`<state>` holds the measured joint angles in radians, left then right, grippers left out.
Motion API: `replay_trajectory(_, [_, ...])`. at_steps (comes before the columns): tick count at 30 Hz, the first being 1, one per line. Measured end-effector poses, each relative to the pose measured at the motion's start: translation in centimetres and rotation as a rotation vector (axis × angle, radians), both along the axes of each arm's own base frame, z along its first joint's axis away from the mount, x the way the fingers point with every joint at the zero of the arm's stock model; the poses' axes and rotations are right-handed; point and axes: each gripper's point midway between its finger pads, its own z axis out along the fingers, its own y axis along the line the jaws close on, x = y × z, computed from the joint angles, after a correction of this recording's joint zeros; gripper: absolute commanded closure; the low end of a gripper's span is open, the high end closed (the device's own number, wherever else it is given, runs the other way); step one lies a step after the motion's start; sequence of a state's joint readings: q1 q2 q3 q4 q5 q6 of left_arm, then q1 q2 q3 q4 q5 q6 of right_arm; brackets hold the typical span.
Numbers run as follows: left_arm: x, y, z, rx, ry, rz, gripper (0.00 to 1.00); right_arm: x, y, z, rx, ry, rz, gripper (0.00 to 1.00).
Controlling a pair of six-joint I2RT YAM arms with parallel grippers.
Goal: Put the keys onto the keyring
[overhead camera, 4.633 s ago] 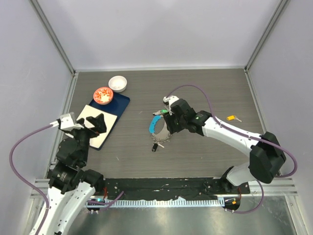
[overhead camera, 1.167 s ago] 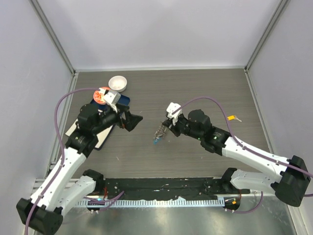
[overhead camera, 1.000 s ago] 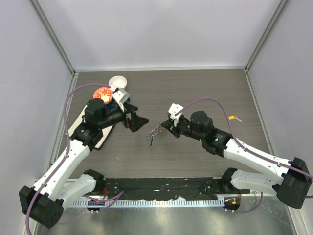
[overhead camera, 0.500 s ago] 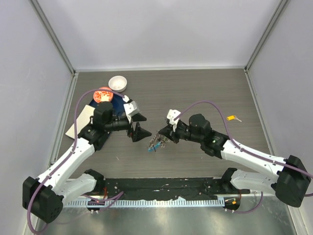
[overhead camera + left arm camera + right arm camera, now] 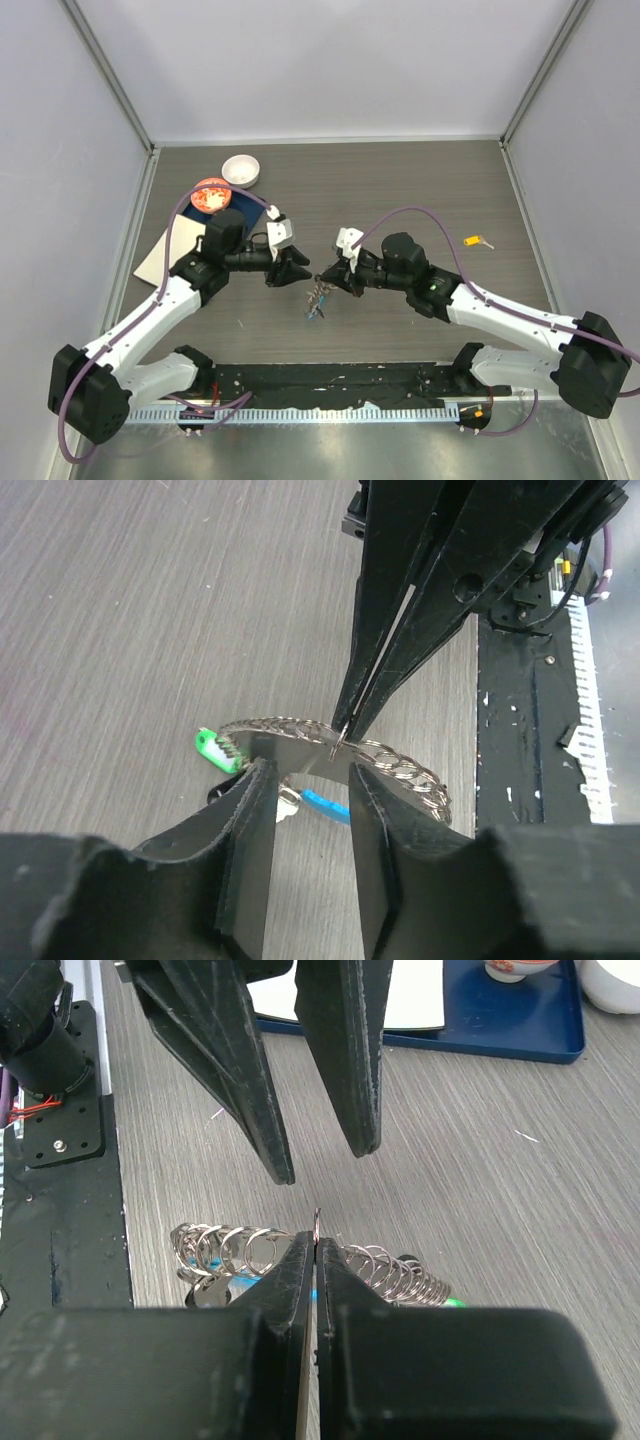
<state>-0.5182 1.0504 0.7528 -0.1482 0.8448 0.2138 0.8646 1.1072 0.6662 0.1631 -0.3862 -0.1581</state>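
Observation:
My right gripper [image 5: 317, 1250] is shut on one thin loop of the keyring [image 5: 385, 1265], a coil of grey metal rings held well above the table [image 5: 420, 190]. Its blue plastic piece [image 5: 325, 806] dangles below. Keys hang from the keyring: one with a green tag [image 5: 212, 750] and a silver one [image 5: 208, 1296]. Another key with a yellow tag [image 5: 478, 241] lies apart at the right. My left gripper [image 5: 308, 770] faces the right one, open with its jaws partly closed. Its fingertips [image 5: 285, 1172] stand on either side of the ring, not pressed on it.
A blue tray [image 5: 480, 1040] with a white card [image 5: 160, 262] on it lies at the left. A red-patterned dish [image 5: 211, 194] and a white bowl [image 5: 240, 170] stand behind it. The black base rail [image 5: 330, 382] runs along the near edge.
My left arm has swung right to meet the right gripper and its jaws have narrowed. The right gripper has shifted slightly left, still holding the keyring off the table.

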Motion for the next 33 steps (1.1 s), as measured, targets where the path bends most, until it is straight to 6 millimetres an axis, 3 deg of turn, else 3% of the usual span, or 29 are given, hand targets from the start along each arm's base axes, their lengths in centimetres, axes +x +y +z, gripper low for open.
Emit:
replay_trajectory(1, [-0.1,-0.1,0.0,0.0,0.002,-0.006,0.73,-0.1,0.0,-0.1,-0.001,0.003,0.005,0.99])
replay_trajectory(3, [-0.2,-0.2,-0.3,0.002,0.011,-0.02,0.76,-0.2,0.1,-0.2,-0.003,0.007,0.014,0.99])
replay_trajectory(21, [-1.1,-1.0,-1.4,0.02,0.059,-0.077,0.73,-0.5,0.4,-0.6,-0.009,0.017,0.037,0.99])
replay_trajectory(27, [-1.2,-1.1,-1.7,0.031,0.074,-0.082,0.82,-0.5,0.5,-0.6,-0.005,0.015,0.04,0.99])
replay_trajectory(33, [-1.2,-1.3,-2.1,0.046,0.092,-0.088,0.84,-0.6,0.5,-0.5,-0.003,0.017,0.048,0.99])
